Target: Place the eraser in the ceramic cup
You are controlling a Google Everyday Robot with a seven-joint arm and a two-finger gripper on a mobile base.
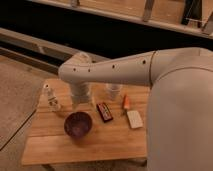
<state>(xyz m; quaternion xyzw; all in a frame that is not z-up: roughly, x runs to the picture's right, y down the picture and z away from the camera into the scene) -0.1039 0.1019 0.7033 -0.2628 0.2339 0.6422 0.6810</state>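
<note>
The eraser (104,111), a small flat black block with reddish marks, lies on the wooden table (115,142) near its middle. The ceramic cup (114,91), short, pale and round, stands just behind the eraser at the table's back edge. My white arm reaches in from the right and bends down over the table's back left. The gripper (81,102) hangs there, left of the cup and the eraser and behind the bowl. It is open and holds nothing. Most of it is hidden by the wrist.
A dark purple bowl (78,125) sits in front of the gripper. A small white bottle-like figure (51,100) stands at the left edge. An orange piece (126,102) and a pale flat block (134,119) lie right of the eraser. A dark wall runs behind the table.
</note>
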